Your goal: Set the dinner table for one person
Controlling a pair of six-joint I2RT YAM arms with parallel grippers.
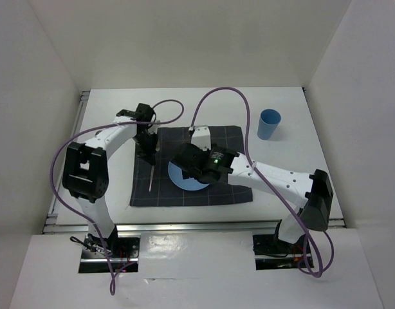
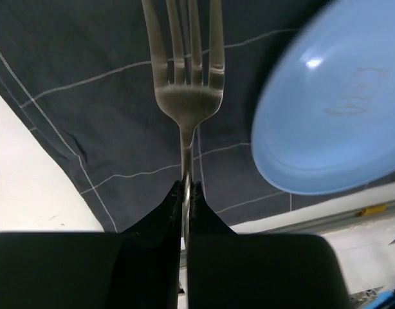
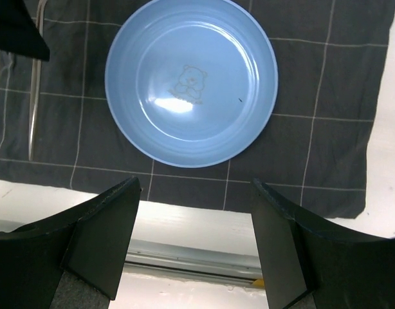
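Partly done: the plate (image 3: 191, 80) sits on the placemat (image 1: 229, 138) mid dinner table (image 1: 294, 167). The left gripper (image 2: 186, 190) clamps the fork (image 2: 186, 96) beside it, not yet released. The right gripper (image 3: 196, 183) hangs spread, and the cup (image 1: 269, 123) stands apart.

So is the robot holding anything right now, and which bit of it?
Yes. The left gripper pinches a fork by its thin handle, prongs sticking out ahead. The right gripper is open over the blue plate, holding nothing.

You're looking at a white surface (image 1: 287, 148), a dark grey placemat (image 1: 229, 138) crossed by a thin pale grid, a light blue plate (image 3: 191, 80) with a faint bear outline, a silver fork (image 2: 188, 96) and a blue cup (image 1: 269, 124).
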